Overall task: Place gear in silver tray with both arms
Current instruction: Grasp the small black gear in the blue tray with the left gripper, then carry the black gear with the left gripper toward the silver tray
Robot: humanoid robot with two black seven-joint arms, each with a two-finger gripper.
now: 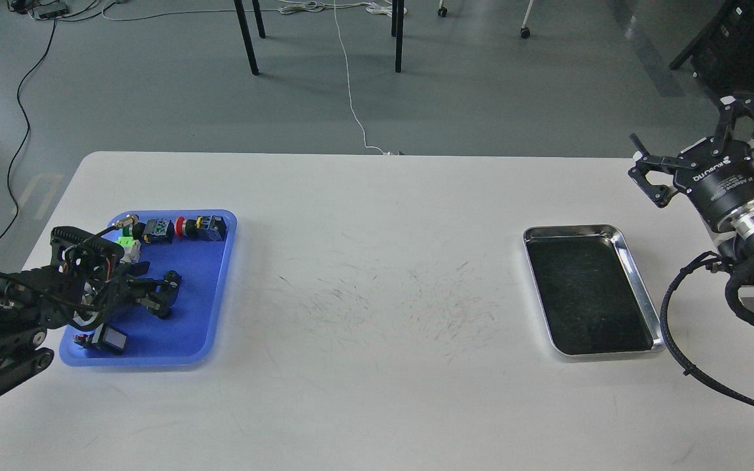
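Observation:
The silver tray lies empty on the right side of the white table. My left gripper hangs low over the blue plastic tray at the left, its two black fingers apart. I cannot make out the gear under it, nor tell whether the fingers touch the gear. My right gripper is open and empty, raised above the table's far right corner, behind and to the right of the silver tray.
The blue tray holds several small parts: a red button, black switch blocks, a green piece and a small black box. Scratch marks cover the table's middle. Chair legs and cables are on the floor behind.

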